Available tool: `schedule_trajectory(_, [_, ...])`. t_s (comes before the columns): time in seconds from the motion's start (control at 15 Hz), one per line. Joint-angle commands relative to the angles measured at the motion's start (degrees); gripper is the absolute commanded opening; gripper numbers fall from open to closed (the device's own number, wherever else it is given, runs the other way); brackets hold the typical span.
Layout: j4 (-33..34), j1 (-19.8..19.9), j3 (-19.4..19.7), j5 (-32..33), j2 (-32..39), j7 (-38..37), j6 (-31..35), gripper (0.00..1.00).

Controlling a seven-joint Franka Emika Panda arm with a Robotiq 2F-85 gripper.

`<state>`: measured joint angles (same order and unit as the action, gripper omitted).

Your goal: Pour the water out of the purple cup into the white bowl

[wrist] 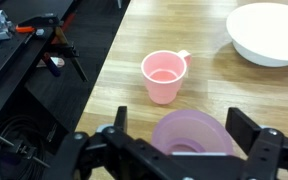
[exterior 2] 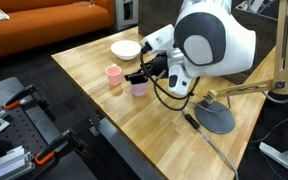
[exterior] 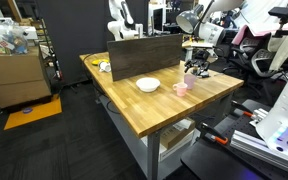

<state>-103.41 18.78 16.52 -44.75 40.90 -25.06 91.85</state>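
- The purple cup [wrist: 191, 133] stands upright on the wooden table [wrist: 219, 95], at the near edge of the wrist view and directly between the two fingers of the gripper [wrist: 184, 128].
- It looks like thin, stiff plastic with a smooth wall and no handle, so it is probably light and somewhat slippery. A hard squeeze could flex it.
- The wrist view does not show whether there is water inside. If there is, it adds a little weight and will slosh when the cup tips.
- The best hold is likely across the side wall, about mid-height or just under the rim, with the mouth left clear for pouring.
- The jaws are spread apart, one finger on each side of the cup. There is a visible gap on both sides, so nothing is gripped.
- The pink cup [wrist: 164, 77] stands upright just beyond the purple one and apart from it. It is close enough that a swinging finger could knock it.
- The white bowl [wrist: 269, 30] sits further off, past the pink cup and to one side. It is wide and shallow.
- Count: two cups (one purple, one pink) and one bowl.
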Motion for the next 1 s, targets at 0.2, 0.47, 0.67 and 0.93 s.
schedule_trajectory(0.2, [1.09,0.27,-0.11,0.12,0.47,-0.24,-0.66,1.00])
schedule_trajectory(0.47, [1.09,0.27,-0.11,0.12,0.49,-0.24,-0.66,1.00])
schedule_trajectory(0.67, [3.04,1.14,-0.25,-0.58,1.13,-1.08,-2.14,1.00])
schedule_trajectory(0.93, [5.47,2.34,-0.40,-1.32,2.28,-2.66,-3.50,1.00])
